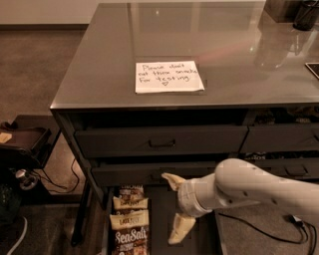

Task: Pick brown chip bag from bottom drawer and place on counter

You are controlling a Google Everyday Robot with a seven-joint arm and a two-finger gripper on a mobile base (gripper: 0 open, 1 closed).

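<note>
Several brown chip bags (pixel 130 226) with cream top bands lie in a row along the left side of the open bottom drawer (pixel 162 219); the nearest reads "Sea Salt". My gripper (pixel 174 209) hangs over the drawer, just right of the bags and above the floor. It is open and empty, one cream finger (pixel 173 180) up near the drawer front above, the other (pixel 180 229) lower down. The glossy grey counter (pixel 239 55) fills the upper frame with a white handwritten note (pixel 168 76) on it.
Two wider grey drawers with slot handles (pixel 162 143) sit slightly open above the bottom drawer. A dark container (pixel 305 15) stands at the counter's back right. Dark equipment and cables (pixel 25 159) sit on the floor at left. A cable (pixel 269 226) trails at right.
</note>
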